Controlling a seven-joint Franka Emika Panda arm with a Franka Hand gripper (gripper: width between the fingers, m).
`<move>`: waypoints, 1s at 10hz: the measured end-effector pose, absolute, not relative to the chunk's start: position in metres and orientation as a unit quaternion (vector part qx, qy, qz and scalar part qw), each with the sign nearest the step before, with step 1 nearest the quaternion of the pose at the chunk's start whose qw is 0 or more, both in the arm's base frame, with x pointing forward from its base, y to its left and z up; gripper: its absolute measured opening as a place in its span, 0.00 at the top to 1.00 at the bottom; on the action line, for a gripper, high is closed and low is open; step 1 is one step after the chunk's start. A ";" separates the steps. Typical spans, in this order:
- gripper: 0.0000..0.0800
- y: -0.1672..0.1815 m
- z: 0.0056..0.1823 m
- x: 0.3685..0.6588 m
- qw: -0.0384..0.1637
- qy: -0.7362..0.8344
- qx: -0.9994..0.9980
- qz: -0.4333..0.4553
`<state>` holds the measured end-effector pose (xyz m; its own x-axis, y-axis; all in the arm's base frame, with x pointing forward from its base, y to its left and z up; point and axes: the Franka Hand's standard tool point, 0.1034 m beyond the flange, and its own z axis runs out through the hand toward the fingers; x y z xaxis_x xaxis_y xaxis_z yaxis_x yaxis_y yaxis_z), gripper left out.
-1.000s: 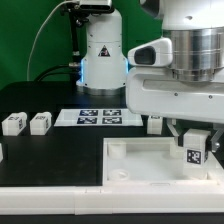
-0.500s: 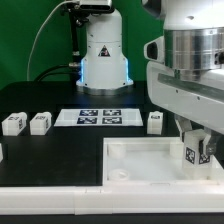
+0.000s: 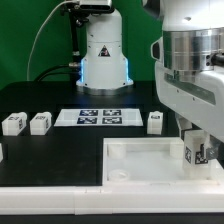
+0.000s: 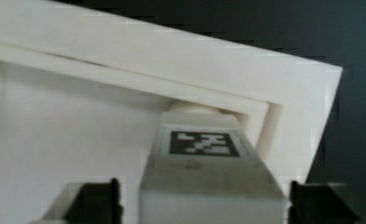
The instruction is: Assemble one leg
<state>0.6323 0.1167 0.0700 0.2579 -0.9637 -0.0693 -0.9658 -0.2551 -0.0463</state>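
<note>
Black table [image 3: 60,150], tool [image 3: 197,155] releasing tagged leg [image 3: 196,153], staying in place at tray corner [image 3: 150,160]

Staying in place over the last second: claw [image 3: 197,153] letting go of leg [image 3: 195,154], still over the tray's [image 3: 140,152] right corner.

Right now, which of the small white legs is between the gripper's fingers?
The leg at the tray's corner on the exterior view's right, between the gripper's fingers; the four others stand free on the table.
</note>
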 end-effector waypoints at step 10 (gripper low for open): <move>0.19 0.125 0.076 0.637 0.029 0.052 -0.998 -0.014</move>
